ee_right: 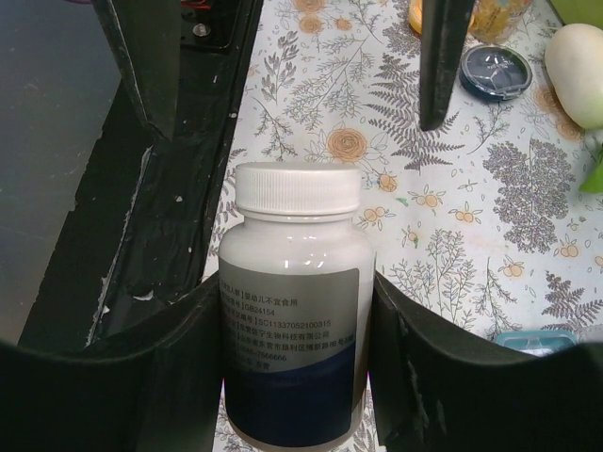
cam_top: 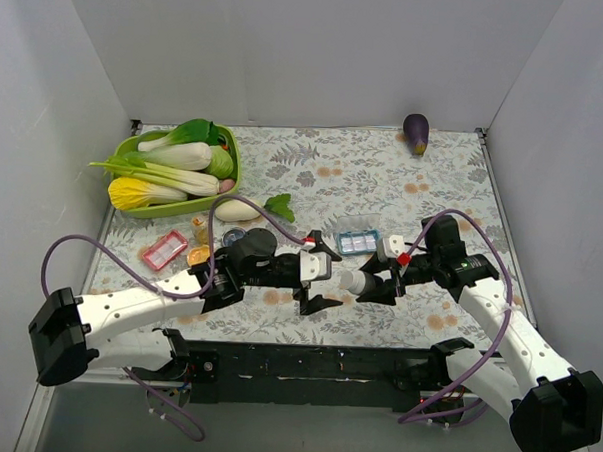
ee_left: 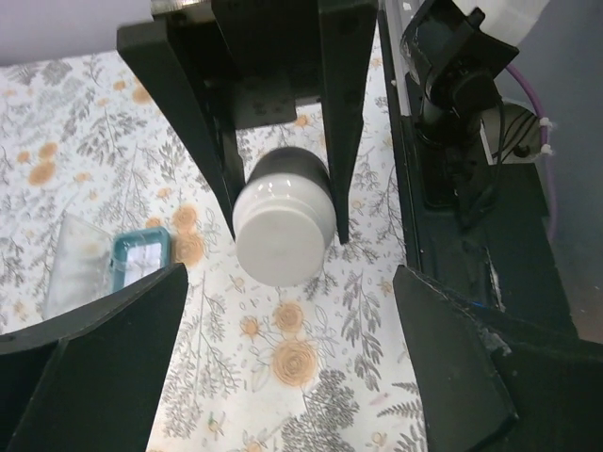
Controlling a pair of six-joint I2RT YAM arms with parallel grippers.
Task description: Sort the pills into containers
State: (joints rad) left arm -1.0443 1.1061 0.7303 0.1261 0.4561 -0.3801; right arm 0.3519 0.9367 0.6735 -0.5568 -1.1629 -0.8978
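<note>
The floral-patterned worktop (cam_top: 384, 180) is crowded near the arms, so anything that slips or spills here could scatter widely. The left tool (cam_top: 324, 277) has its jaws spread wide apart and grips nothing. It sits just in front of the capped end of the white plastic pill bottle (ee_right: 292, 282), which the right tool (cam_top: 377, 282) clamps around the body and holds lying level above the worktop. No loose pills can be seen, so they are presumably inside the bottle. The main hazard, as I judge it, is that the left jaws close off-centre on the white ribbed screw cap (ee_right: 298, 188). That could twist the bottle in the right tool's grip, or pop the cap off with the mouth sideways and send pills across the cloth. The rectangular blue-rimmed clear tray (cam_top: 358, 235) lies just behind the bottle, and a careless swing could knock it. The red-rimmed clear tray (cam_top: 151, 251) and the round blue-grey dish (ee_right: 497, 71) lie further off. The bottle's grey and dark-blue label carries several lines of Chinese characters and a line seemingly starting "SC" plus digits. No brand is legible.
</note>
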